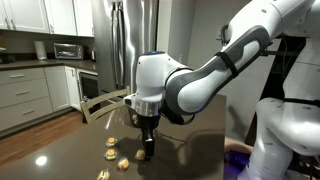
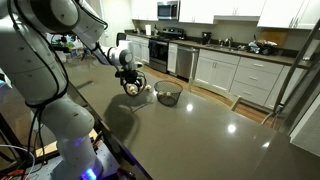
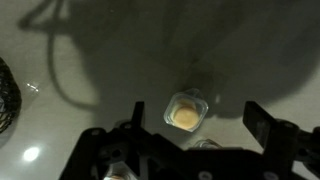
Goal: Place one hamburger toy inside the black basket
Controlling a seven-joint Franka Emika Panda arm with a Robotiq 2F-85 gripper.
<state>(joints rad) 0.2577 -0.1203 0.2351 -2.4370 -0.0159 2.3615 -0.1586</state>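
Observation:
Several tan hamburger toys lie on the dark glossy countertop in an exterior view; one hamburger toy (image 1: 141, 155) sits right under my gripper (image 1: 147, 140). In the wrist view this hamburger toy (image 3: 185, 115) lies on the counter between my spread fingers (image 3: 198, 125), which are open and do not touch it. A second toy (image 3: 205, 145) shows partly below it. The black basket (image 2: 168, 96) stands on the counter just beside my gripper (image 2: 131, 86), and its mesh edge shows at the left of the wrist view (image 3: 5, 100).
Other burger toys (image 1: 110, 155) lie scattered to the side of the gripper. Kitchen cabinets, a stove and a fridge (image 1: 135, 45) stand behind the counter. The counter (image 2: 200, 135) stretches wide beyond the basket.

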